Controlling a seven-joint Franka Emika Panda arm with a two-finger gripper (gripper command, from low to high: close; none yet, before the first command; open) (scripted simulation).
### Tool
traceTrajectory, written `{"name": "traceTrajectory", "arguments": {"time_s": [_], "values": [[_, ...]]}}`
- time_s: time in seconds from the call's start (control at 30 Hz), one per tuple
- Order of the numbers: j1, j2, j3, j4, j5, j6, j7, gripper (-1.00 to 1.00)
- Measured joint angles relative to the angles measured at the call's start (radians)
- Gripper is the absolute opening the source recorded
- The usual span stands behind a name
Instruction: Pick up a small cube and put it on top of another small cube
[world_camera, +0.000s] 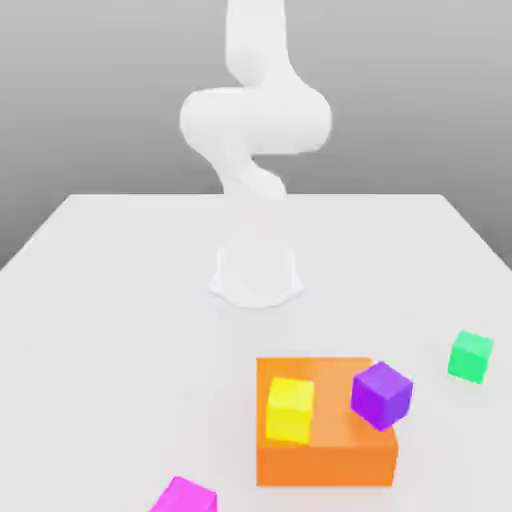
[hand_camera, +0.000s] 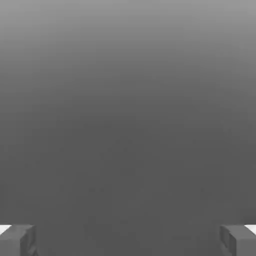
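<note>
While the arm (world_camera: 255, 120) rises as a white, twisted column from its round base (world_camera: 256, 275) at the centre of the exterior view, nothing on the table (world_camera: 120, 300) has been taken up yet. In the hand view the gripper (hand_camera: 128, 240) has its two fingertips (hand_camera: 17, 240) set far apart at the lower corners of the frame, fully spread, with only plain grey between them, so it holds nothing. That empty grey suggests the hand is raised and not aimed at the cubes, probably a waiting pose.

The cubes sit in the lower part of the exterior view. A large orange block (world_camera: 325, 455) lies low and right of centre. On its top face, towards its left side, rests a small yellow cube (world_camera: 290, 410), sitting square. A small purple cube (world_camera: 381, 394) is at the block's upper right corner, turned cornerwise and overhanging, so it looks poorly settled and may slip. A small green cube (world_camera: 470, 356) stands alone on the table at the right edge, well apart from the block. A small magenta cube (world_camera: 183, 497) is cut by the bottom edge, left of centre.

Judging from this layout, the green cube is the easiest pick, having free space around it, and the flat yellow one would make a steady base.
</note>
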Motion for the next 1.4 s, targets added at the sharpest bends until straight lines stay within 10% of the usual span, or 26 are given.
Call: {"name": "traceTrajectory", "arguments": {"time_s": [1.07,1.1,1.4], "values": [[-0.117,1.166,-0.017,0.014,0.018,0.417,0.249,0.00],[-0.118,1.195,-0.017,0.020,0.019,0.440,0.248,-1.00],[-0.118,1.145,-0.017,0.010,0.017,0.400,0.250,-1.00]]}}
